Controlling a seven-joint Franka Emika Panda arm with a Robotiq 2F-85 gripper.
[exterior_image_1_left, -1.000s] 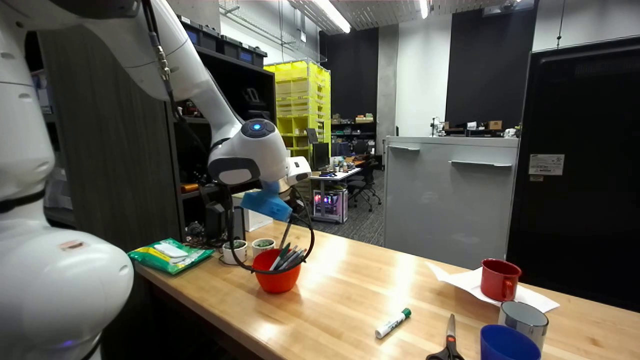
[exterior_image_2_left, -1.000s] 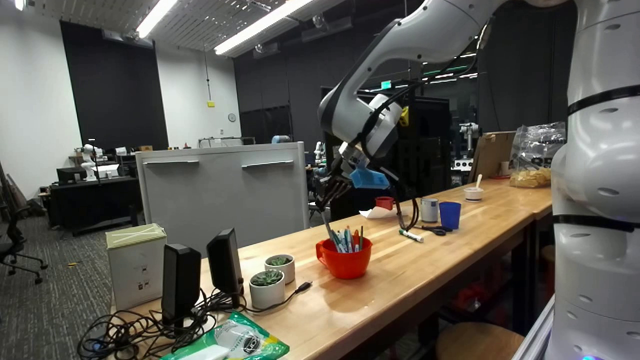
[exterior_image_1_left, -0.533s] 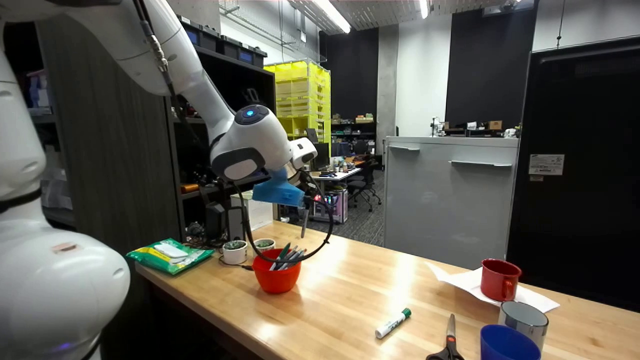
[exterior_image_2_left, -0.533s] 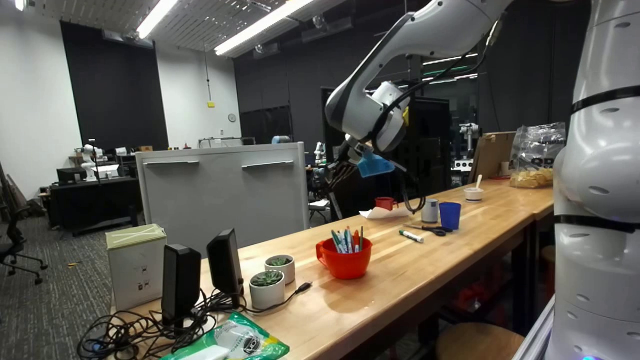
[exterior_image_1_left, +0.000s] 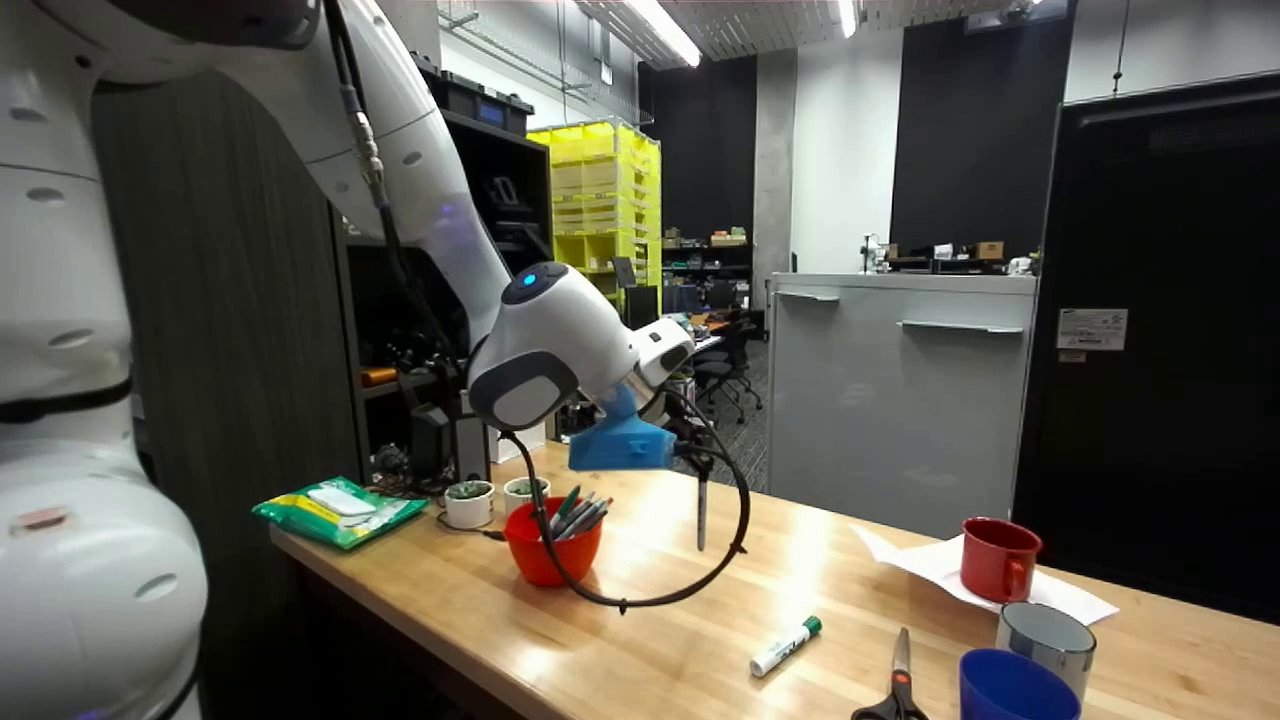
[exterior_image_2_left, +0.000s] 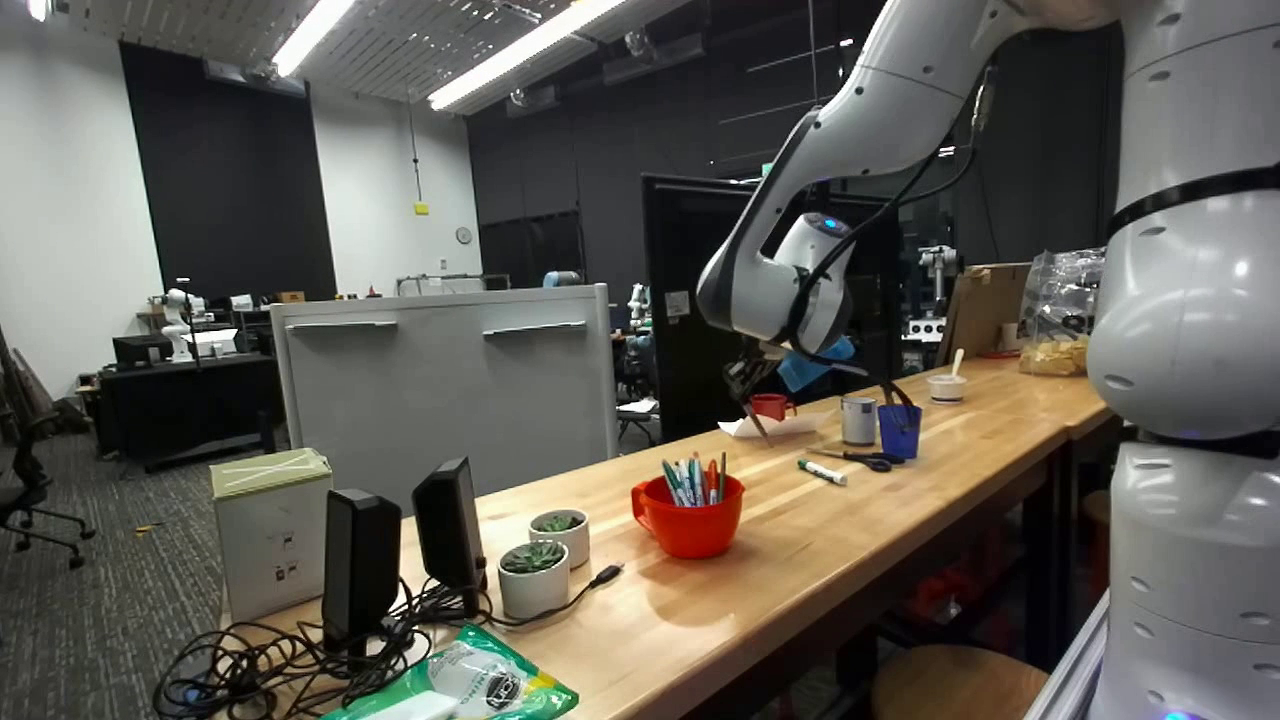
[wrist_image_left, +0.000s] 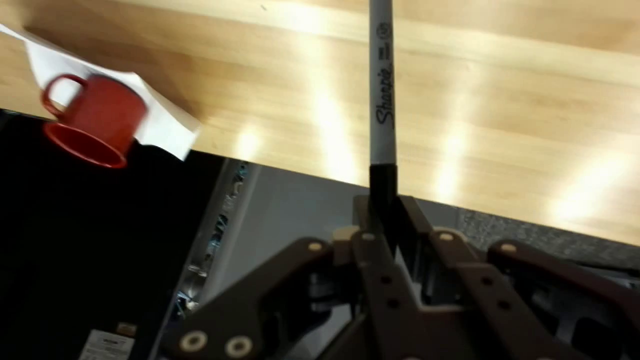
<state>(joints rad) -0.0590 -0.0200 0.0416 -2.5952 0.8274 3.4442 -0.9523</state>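
Note:
My gripper (wrist_image_left: 384, 212) is shut on the black end of a grey Sharpie marker (wrist_image_left: 382, 100), whose barrel points away from the fingers. The marker (exterior_image_1_left: 702, 520) hangs nearly upright above the table in an exterior view; from another angle the marker (exterior_image_2_left: 757, 422) looks tilted, in front of the white paper. Behind the gripper stands an orange-red handled cup (exterior_image_2_left: 690, 530) filled with several pens and markers. A red mug (wrist_image_left: 102, 117) rests on white paper (wrist_image_left: 167, 127) at the left of the wrist view, apart from the gripper. A green-capped marker (exterior_image_1_left: 786, 646) lies on the table.
Scissors (exterior_image_1_left: 902, 685), a grey metallic cup (exterior_image_1_left: 1048, 640) and a blue cup (exterior_image_1_left: 1020, 685) stand near the red mug. Two potted succulents (exterior_image_2_left: 535, 580), black speakers (exterior_image_2_left: 360, 570), cables and a green bag (exterior_image_2_left: 470, 680) occupy the opposite end. A black cable loop (exterior_image_1_left: 740, 545) hangs from the wrist.
The gripper has carried the grey marker up and away from the orange-red cup, then across and lower toward the red mug's side. The cups and the green-capped marker have not moved.

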